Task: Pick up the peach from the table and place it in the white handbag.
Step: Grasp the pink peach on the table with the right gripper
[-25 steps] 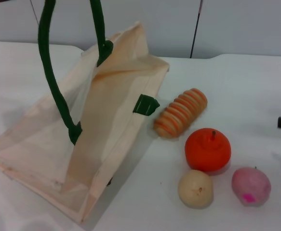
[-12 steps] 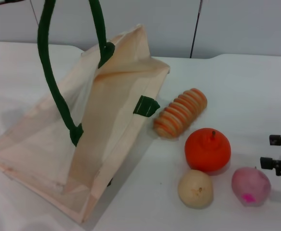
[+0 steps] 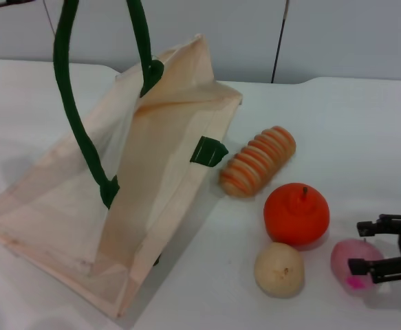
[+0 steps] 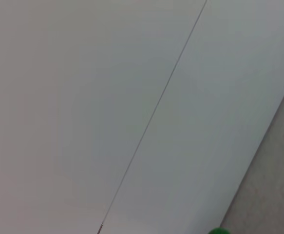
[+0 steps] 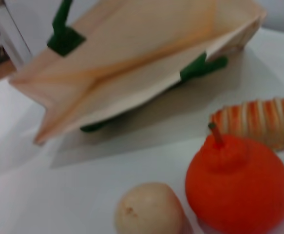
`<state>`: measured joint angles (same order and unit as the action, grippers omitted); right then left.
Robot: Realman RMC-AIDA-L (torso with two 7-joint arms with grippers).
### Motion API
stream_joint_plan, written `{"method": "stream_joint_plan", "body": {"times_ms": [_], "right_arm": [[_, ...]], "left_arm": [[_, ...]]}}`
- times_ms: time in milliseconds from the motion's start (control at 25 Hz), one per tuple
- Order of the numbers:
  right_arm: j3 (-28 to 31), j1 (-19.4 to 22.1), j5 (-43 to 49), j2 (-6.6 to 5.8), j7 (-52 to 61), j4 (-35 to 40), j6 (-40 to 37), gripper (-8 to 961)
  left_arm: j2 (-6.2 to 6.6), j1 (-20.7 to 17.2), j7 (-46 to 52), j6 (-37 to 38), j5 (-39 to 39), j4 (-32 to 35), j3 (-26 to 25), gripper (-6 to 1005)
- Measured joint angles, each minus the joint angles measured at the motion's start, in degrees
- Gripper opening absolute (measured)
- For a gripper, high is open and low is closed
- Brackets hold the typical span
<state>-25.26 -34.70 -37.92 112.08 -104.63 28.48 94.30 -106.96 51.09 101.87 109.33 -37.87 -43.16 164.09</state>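
We are at the reaching step: our right gripper (image 3: 369, 245), fingers spread, is still above the small pale-pink peach (image 3: 353, 262); next we close, lift toward the cream fabric handbag (image 3: 152, 185) far leftward.

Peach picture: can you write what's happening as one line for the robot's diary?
stage: reaching | right gripper: open, above peach on table | left gripper: not in view | white handbag: mouth open, handles up

white table (image 3: 338, 117) in front of pale grey wall panels (image 3: 351, 34) w/ thin dark seams.
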Motion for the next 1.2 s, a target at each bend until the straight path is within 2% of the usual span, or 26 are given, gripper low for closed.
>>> {"method": "stream_joint_plan", "body": {"times_ms": [200, 520, 920, 1120, 1200], "right_arm": [[-0.4, -0.7, 2.8, 0.92, 0.4, 0.0, -3.0, 804], [-0.5, -0.8, 4.3, 1.2, 0.6, 0.0, -5.0, 800], [-2.1, -1.0, 4.6, -0.26, 0.1, 0.1, -1.3, 795], [-2.3, -1.0, 4.5, -0.34, -0.8, 0.1, -1.2, 676], [-2.2, -1.0, 4.1, -0.35, -1.2, 0.1, -1.1, 663]], "left_arm": [[-0.06, -0.1, 0.0, 0.0, -0.1, 0.0, 0.0, 137], [-0.13, -0.3, 0.0, 0.0, -0.3, 0.0, 0.0, 139], [-0.09, -0.3, 0.0, 0.0, -0.4, 0.0, 0.0, 141], [-0.08, -0.3, 0.0, 0.0, -0.4, 0.0, 0.0, 143], [-0.08, -0.3, 0.0, 0.0, -0.4, 0.0, 0.0, 143]]}}
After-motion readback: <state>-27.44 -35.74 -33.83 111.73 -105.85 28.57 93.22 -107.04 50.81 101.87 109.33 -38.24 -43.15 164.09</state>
